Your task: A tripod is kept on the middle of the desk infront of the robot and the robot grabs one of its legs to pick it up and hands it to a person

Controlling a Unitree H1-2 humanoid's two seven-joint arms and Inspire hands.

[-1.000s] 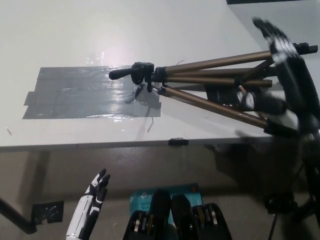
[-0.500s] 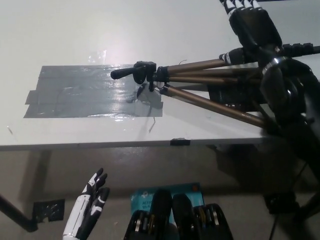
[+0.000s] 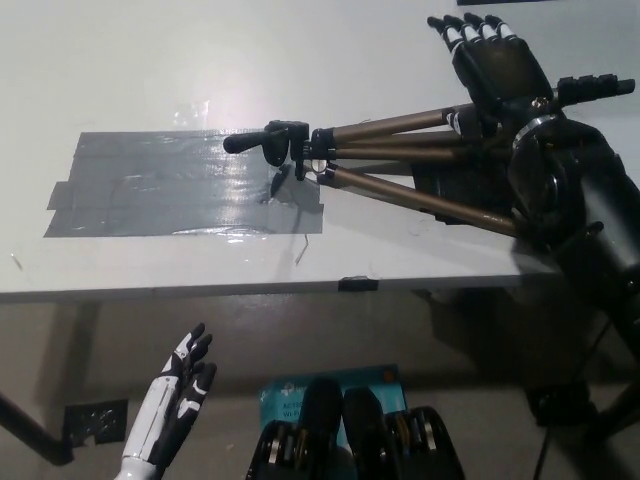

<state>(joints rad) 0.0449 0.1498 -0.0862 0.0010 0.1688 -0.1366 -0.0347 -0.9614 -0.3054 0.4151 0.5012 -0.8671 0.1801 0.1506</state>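
Since the earlier frames the black right hand (image 3: 497, 72) has swung in from the far right and come a little lower in the picture, so that it now sits in the upper right of the frame, over the spread ends of the legs. Its fingers (image 3: 470, 30) are stretched out straight and slightly apart, pointing to the top edge, and we see nothing held in it. The palm lies above the uppermost leg; we cannot tell whether it touches the leg.

The bronze-and-black metal tripod (image 3: 400, 125) lies on its side on the white rectangular desk (image 3: 300, 50), right of the frame's middle. Its black head (image 3: 272, 141) points to the left and its three legs fan out to the right, where the black forearm covers their ends. The head rests on the right end of a wide patch of shiny grey tape (image 3: 150, 190) stuck flat on the desk top at middle left.

The white left hand (image 3: 185, 380) hangs at the lower left, below the desk's near edge, fingers apart and empty. A small black clip (image 3: 357, 284) sits on that near edge, and we see a teal box (image 3: 290, 392) on the floor at bottom centre
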